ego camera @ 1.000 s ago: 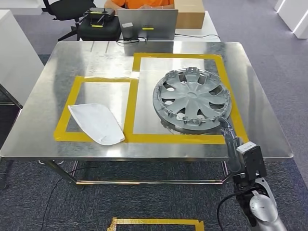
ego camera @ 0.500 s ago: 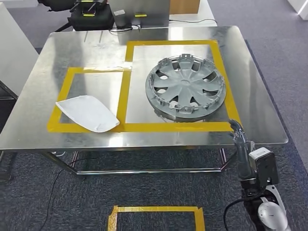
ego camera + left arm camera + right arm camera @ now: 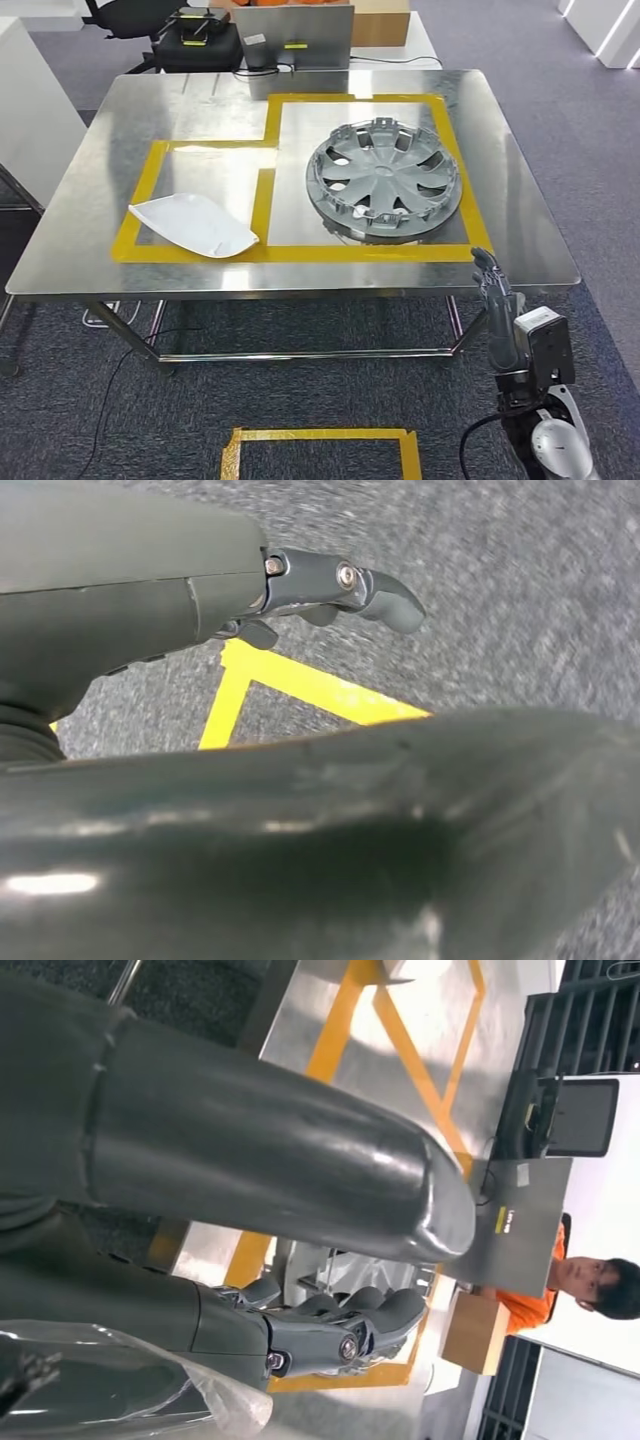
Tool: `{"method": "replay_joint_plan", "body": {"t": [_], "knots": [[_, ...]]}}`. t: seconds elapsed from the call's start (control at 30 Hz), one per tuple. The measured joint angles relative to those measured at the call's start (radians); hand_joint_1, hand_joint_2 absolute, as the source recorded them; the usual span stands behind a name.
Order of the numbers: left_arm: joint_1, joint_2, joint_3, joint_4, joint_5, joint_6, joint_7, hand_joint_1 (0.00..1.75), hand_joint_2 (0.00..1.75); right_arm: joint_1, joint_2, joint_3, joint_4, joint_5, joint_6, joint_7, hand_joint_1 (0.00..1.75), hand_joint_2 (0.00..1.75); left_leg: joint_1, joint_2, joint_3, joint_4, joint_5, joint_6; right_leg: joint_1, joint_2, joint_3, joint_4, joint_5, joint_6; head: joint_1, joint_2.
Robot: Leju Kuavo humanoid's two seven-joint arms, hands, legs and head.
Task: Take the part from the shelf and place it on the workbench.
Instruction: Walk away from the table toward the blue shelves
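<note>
The hubcap (image 3: 383, 181) is lying flat on the bench (image 3: 521, 215), inside the larger yellow-taped square. The right hand (image 3: 494, 290) is hovering off the near edge, fingers (image 3: 355, 1325) loosely apart, holding nothing. The left hand (image 3: 226, 590) is hanging over the floor, fingers holding nothing.

White panel part (image 3: 193, 224); laptop (image 3: 293, 37); cardboard box (image 3: 380, 22)

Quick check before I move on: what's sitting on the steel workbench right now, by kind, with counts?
Grey wheel cover: 1, inside the larger yellow-taped box.
White panel part: 1, in the smaller taped box, its tip over the tape.
Total: 2. The right robot hand holds nothing.
</note>
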State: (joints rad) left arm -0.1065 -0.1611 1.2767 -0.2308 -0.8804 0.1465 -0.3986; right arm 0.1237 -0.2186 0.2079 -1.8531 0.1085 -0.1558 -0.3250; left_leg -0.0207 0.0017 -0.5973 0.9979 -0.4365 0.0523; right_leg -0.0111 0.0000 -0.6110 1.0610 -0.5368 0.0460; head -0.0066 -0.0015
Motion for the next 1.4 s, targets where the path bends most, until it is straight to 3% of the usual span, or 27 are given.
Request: {"method": "replay_joint_plan", "body": {"t": [0.07, 0.1, 0.13, 0.2, 0.23, 0.27, 0.33, 0.37, 0.43, 0.47, 0.53, 0.6, 0.63, 0.7, 0.77, 0.83, 0.87, 0.9, 0.97, 1.03, 1.1, 1.13, 1.17, 1.23, 1.27, 1.33, 1.4], "knots": [[-0.001, -0.002, 0.000, 0.000, 0.000, 0.000, 0.001, 0.00, 1.31, 0.002, 0.000, -0.007, -0.005, 0.005, -0.007, -0.003, 0.00, 0.00, 0.002, 0.001, -0.027, -0.004, 0.024, 0.006, -0.001, 0.000, -0.025, 0.105, -0.103, 0.006, 0.004, 0.000], [-0.001, -0.004, 0.000, 0.000, -0.001, 0.001, 0.001, 0.00, 1.75, 0.005, 0.000, -0.012, -0.008, 0.008, -0.011, -0.005, 0.00, 0.00, 0.002, 0.002, -0.043, -0.003, 0.037, 0.005, -0.001, 0.000, -0.032, 0.162, -0.135, 0.009, 0.005, 0.000], [0.000, -0.005, 0.000, 0.000, -0.002, 0.001, 0.002, 0.00, 1.75, 0.010, 0.000, -0.017, -0.013, 0.011, -0.016, -0.007, 0.00, 0.00, 0.002, 0.002, -0.059, -0.003, 0.050, 0.004, -0.001, 0.000, -0.029, 0.205, -0.142, 0.012, 0.005, 0.000], [0.001, -0.007, 0.000, 0.000, -0.008, -0.006, 0.006, 0.00, 1.75, 0.019, 0.000, -0.028, -0.023, 0.015, -0.025, -0.009, 0.00, 0.00, 0.003, 0.003, -0.095, -0.002, 0.079, 0.000, -0.002, 0.000, 0.018, 0.209, -0.080, 0.016, 0.005, 0.000], [0.001, -0.007, 0.000, 0.000, -0.013, -0.016, 0.012, 0.00, 1.75, 0.022, 0.000, -0.035, -0.027, 0.018, -0.028, -0.010, 0.00, 0.00, 0.004, 0.003, -0.112, -0.001, 0.094, -0.004, -0.004, 0.000, 0.064, 0.164, -0.047, 0.019, 0.005, 0.000], [0.002, -0.006, -0.001, 0.000, -0.019, -0.032, 0.021, 0.00, 1.75, 0.024, 0.000, -0.041, -0.031, 0.023, -0.029, -0.010, 0.00, 0.00, 0.003, 0.003, -0.128, 0.001, 0.109, -0.008, -0.006, 0.000, 0.128, 0.085, -0.038, 0.022, 0.006, 0.000], [0.007, -0.003, -0.006, 0.000, -0.048, -0.069, 0.053, 0.00, 1.75, 0.025, 0.001, -0.052, -0.035, 0.037, -0.029, -0.010, 0.00, 0.00, 0.000, 0.002, -0.142, 0.004, 0.137, -0.018, -0.006, 0.004, 0.230, -0.071, -0.071, 0.016, 0.005, 0.000], [0.010, 0.001, -0.014, 0.000, -0.079, -0.086, 0.074, 0.00, 1.75, 0.024, 0.002, -0.059, -0.035, 0.045, -0.027, -0.008, 0.00, 0.00, 0.000, 0.002, -0.143, 0.001, 0.151, -0.022, -0.003, 0.006, 0.253, -0.115, -0.088, 0.009, 0.006, 0.000], [0.022, 0.013, -0.045, 0.000, -0.160, -0.116, 0.116, 0.00, 1.75, 0.023, 0.006, -0.076, -0.030, 0.057, -0.024, -0.007, 0.00, 0.00, 0.004, 0.000, -0.144, -0.010, 0.172, -0.031, 0.001, 0.004, 0.235, -0.116, -0.076, -0.013, 0.008, 0.000], [0.028, 0.019, -0.066, 0.000, -0.193, -0.125, 0.129, 0.00, 1.75, 0.022, 0.009, -0.087, -0.026, 0.060, -0.022, -0.010, 0.00, 0.00, 0.008, -0.002, -0.151, -0.002, 0.152, -0.036, 0.002, 0.002, 0.220, -0.112, -0.064, -0.025, 0.009, 0.000], [0.041, 0.028, -0.102, 0.000, -0.229, -0.136, 0.143, 0.00, 1.75, 0.022, 0.015, -0.110, -0.019, 0.061, -0.016, -0.018, 0.00, 0.00, 0.012, -0.004, -0.165, 0.073, 0.040, -0.047, 0.001, -0.004, 0.184, -0.110, -0.034, -0.042, 0.004, 0.000], [0.048, 0.032, -0.129, 0.000, -0.244, -0.140, 0.148, 0.00, 1.75, 0.023, 0.020, -0.130, -0.014, 0.063, -0.012, -0.024, 0.00, 0.00, 0.015, -0.004, -0.170, 0.217, -0.079, -0.054, 0.004, -0.007, 0.150, -0.107, -0.003, -0.046, 0.000, 0.000], [0.049, 0.034, -0.140, 0.000, -0.249, -0.140, 0.148, 0.00, 1.75, 0.023, 0.023, -0.138, -0.012, 0.064, -0.010, -0.025, 0.00, 0.00, 0.015, -0.004, -0.166, 0.282, -0.098, -0.055, 0.005, -0.009, 0.132, -0.104, 0.012, -0.046, -0.001, 0.000], [0.049, 0.036, -0.157, 0.000, -0.256, -0.140, 0.148, 0.00, 1.75, 0.025, 0.028, -0.153, -0.007, 0.067, -0.007, -0.026, 0.00, 0.00, 0.016, -0.004, -0.127, 0.329, -0.067, -0.051, 0.008, -0.012, 0.092, -0.094, 0.039, -0.045, -0.001, 0.000], [0.049, 0.040, -0.169, 0.000, -0.261, -0.139, 0.148, 0.00, 1.75, 0.027, 0.034, -0.164, -0.004, 0.069, -0.006, -0.026, 0.00, 0.00, 0.013, -0.006, -0.022, 0.229, -0.042, -0.038, 0.010, -0.011, 0.053, -0.082, 0.061, -0.042, -0.002, 0.000], [0.049, 0.044, -0.178, 0.000, -0.263, -0.136, 0.148, 0.00, 1.75, 0.030, 0.039, -0.174, -0.003, 0.072, -0.006, -0.027, 0.00, 0.00, 0.006, -0.009, 0.106, 0.057, -0.079, -0.025, 0.011, -0.011, 0.031, -0.072, 0.079, -0.036, -0.001, 0.000], [0.048, 0.045, -0.181, 0.000, -0.264, -0.134, 0.148, 0.00, 1.75, 0.032, 0.041, -0.177, -0.002, 0.073, -0.006, -0.027, 0.00, 0.00, 0.003, -0.010, 0.144, -0.001, -0.099, -0.021, 0.010, -0.011, 0.024, -0.071, 0.089, -0.030, -0.001, 0.000], [0.048, 0.046, -0.183, 0.000, -0.265, -0.132, 0.148, 0.00, 1.75, 0.033, 0.042, -0.180, -0.002, 0.074, -0.006, -0.027, 0.00, 0.00, -0.001, -0.010, 0.158, -0.033, -0.105, -0.019, 0.009, -0.011, 0.019, -0.071, 0.100, -0.023, -0.001, 0.000], [0.048, 0.046, -0.185, 0.000, -0.265, -0.130, 0.148, 0.00, 1.75, 0.036, 0.044, -0.183, 0.001, 0.076, -0.005, -0.027, 0.00, 0.00, -0.001, -0.005, 0.143, -0.044, -0.086, -0.008, 0.004, -0.009, 0.004, -0.066, 0.096, -0.011, -0.001, 0.000], [0.049, 0.048, -0.187, 0.000, -0.265, -0.129, 0.148, 0.00, 1.75, 0.038, 0.045, -0.188, 0.003, 0.077, -0.005, -0.027, 0.00, 0.00, 0.001, 0.001, 0.116, -0.049, -0.059, 0.006, 0.002, -0.004, -0.026, -0.009, 0.024, -0.004, 0.002, 0.000], [0.049, 0.049, -0.188, 0.000, -0.265, -0.128, 0.148, 0.00, 1.75, 0.039, 0.046, -0.193, 0.006, 0.078, -0.005, -0.027, 0.00, 0.00, 0.000, 0.003, 0.081, -0.044, -0.034, 0.011, 0.001, -0.002, -0.061, 0.112, -0.068, 0.003, 0.005, 0.000], [0.049, 0.049, -0.188, 0.000, -0.265, -0.128, 0.148, 0.00, 1.31, 0.039, 0.047, -0.194, 0.008, 0.079, -0.005, -0.027, 0.00, 0.00, 0.000, 0.005, 0.062, -0.040, -0.022, 0.011, 0.001, -0.002, -0.070, 0.171, -0.086, 0.006, 0.005, 0.000], [0.049, 0.049, -0.189, 0.000, -0.265, -0.129, 0.147, 0.00, 0.87, 0.040, 0.047, -0.195, 0.010, 0.080, -0.005, -0.026, 0.00, 0.00, 0.000, 0.006, 0.042, -0.036, -0.009, 0.010, 0.000, -0.002, -0.068, 0.209, -0.076, 0.009, 0.005, 0.000], [0.049, 0.047, -0.190, 0.000, -0.265, -0.129, 0.146, 0.00, 0.00, 0.042, 0.048, -0.196, 0.013, 0.085, -0.006, -0.025, 0.00, 0.00, 0.001, 0.008, -0.001, -0.025, 0.016, 0.005, -0.003, -0.003, -0.015, 0.193, -0.009, 0.014, 0.005, 0.000], [0.049, 0.046, -0.191, 0.000, -0.265, -0.129, 0.143, 0.00, 0.00, 0.043, 0.048, -0.196, 0.013, 0.087, -0.007, -0.025, 0.00, 0.00, 0.001, 0.008, -0.021, -0.017, 0.027, 0.001, -0.006, -0.003, 0.039, 0.135, 0.008, 0.015, 0.005, 0.000], [0.050, 0.045, -0.193, 0.000, -0.261, -0.136, 0.131, 0.00, 0.00, 0.046, 0.049, -0.196, 0.013, 0.093, -0.011, -0.023, 0.00, 0.00, -0.001, 0.008, -0.049, 0.003, 0.042, -0.009, -0.006, -0.003, 0.157, -0.025, -0.020, 0.010, 0.004, 0.000], [0.052, 0.046, -0.194, 0.000, -0.252, -0.145, 0.115, 0.00, 0.00, 0.053, 0.051, -0.197, 0.013, 0.100, -0.015, -0.021, 0.00, 0.00, -0.001, 0.007, -0.057, 0.013, 0.055, -0.020, -0.002, -0.003, 0.205, -0.107, -0.056, -0.006, 0.005, 0.000]]}}
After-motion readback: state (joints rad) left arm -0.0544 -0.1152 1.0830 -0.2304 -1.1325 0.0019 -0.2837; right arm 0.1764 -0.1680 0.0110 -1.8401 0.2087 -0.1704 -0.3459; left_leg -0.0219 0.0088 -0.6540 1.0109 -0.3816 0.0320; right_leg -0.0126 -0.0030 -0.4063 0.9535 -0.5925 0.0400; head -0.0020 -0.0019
